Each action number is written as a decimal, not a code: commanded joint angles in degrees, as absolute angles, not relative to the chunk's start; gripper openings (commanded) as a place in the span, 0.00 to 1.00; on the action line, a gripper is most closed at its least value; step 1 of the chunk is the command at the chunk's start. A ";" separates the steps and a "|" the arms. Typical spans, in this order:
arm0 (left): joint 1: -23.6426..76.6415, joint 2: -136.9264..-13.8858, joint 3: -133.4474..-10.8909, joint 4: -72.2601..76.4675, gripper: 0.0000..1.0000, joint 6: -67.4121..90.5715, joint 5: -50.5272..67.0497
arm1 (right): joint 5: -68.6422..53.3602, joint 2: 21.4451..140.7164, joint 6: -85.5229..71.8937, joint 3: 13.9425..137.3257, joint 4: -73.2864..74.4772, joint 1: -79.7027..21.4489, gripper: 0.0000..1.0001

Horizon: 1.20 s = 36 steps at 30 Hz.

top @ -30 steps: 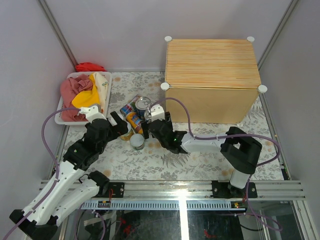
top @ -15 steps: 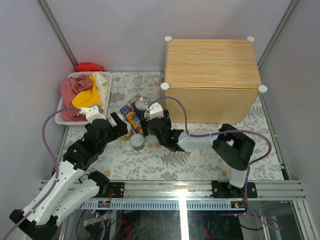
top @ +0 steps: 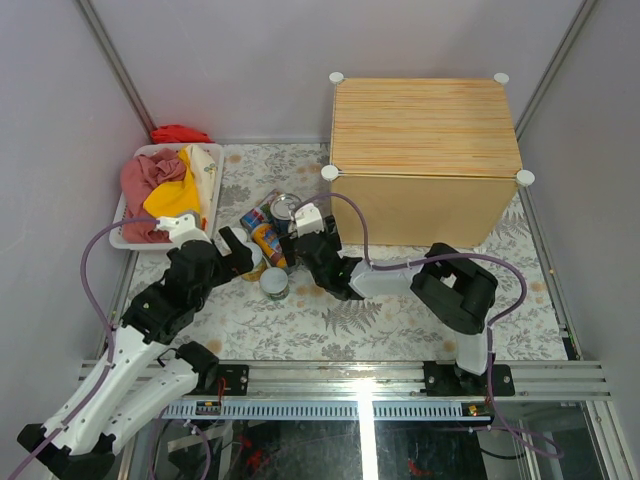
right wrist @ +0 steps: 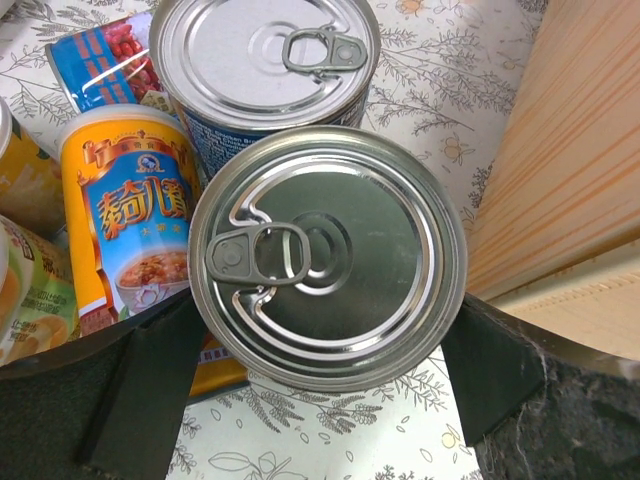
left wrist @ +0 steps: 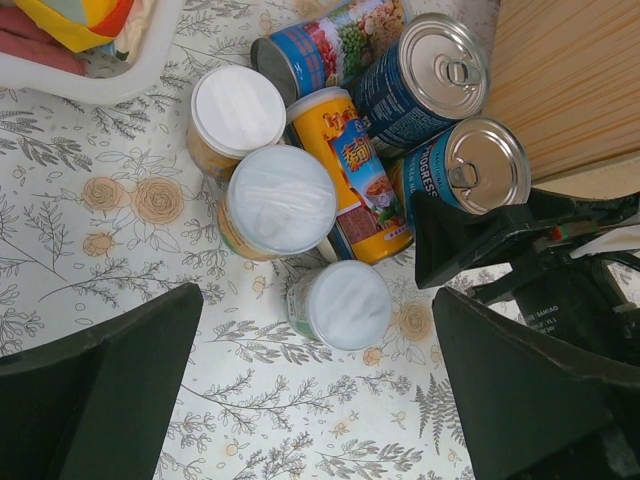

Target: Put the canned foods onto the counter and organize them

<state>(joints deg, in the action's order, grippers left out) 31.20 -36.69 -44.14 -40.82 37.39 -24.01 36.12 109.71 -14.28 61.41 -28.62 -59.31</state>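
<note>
The canned foods cluster on the floral mat left of the counter (top: 425, 150). Two upright blue-labelled tins (left wrist: 430, 65) (left wrist: 487, 165) stand beside a lying yellow can (left wrist: 355, 170), a lying multicoloured can (left wrist: 330, 45) and two white-lidded orange-yellow jars (left wrist: 238, 110) (left wrist: 280, 200). My right gripper (right wrist: 325, 325) is open and straddles the nearer blue tin (right wrist: 327, 258), one finger on each side; I cannot tell whether they touch it. A short pale-lidded can (left wrist: 345, 303) stands just ahead of my left gripper (left wrist: 320, 400), which is open and holds nothing.
A white basket (top: 125, 240) with red and yellow cloths (top: 160, 185) sits at the far left, close to the left arm. A red cloth (top: 180, 133) lies behind it. The counter's wooden side (right wrist: 580, 150) stands just right of the straddled tin.
The right arm has pushed further into the can cluster, its elbow swinging left. The left arm has barely moved. Both grippers have stayed open.
</note>
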 commanded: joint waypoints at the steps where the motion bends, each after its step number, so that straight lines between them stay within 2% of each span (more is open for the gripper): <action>1: 31.64 -35.21 -45.36 -41.56 1.00 36.04 -25.28 | 37.17 110.64 -12.33 64.52 -36.17 -59.08 0.99; 4: 31.62 -34.38 -45.13 -42.19 1.00 36.04 -25.78 | 36.74 111.36 -11.69 64.60 -36.87 -59.08 0.88; 9: 31.64 -32.78 -44.89 -42.70 1.00 36.30 -26.15 | 34.80 111.24 -10.41 63.67 -38.53 -59.12 0.54; 14: 31.64 -32.15 -44.93 -42.89 1.00 36.30 -26.39 | 34.05 109.72 -9.38 62.67 -38.45 -59.22 0.37; 20: 31.64 -31.69 -44.31 -42.87 1.00 36.96 -26.62 | 32.88 106.14 -9.67 59.94 -37.55 -59.30 0.26; 36: 31.64 -31.91 -43.38 -40.69 1.00 39.12 -27.85 | 34.40 91.94 -7.63 54.48 -30.01 -63.18 0.07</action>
<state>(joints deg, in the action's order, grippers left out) 31.20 -32.01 -43.86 -43.40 37.91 -26.13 32.27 100.68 -8.82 53.82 -24.86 -61.30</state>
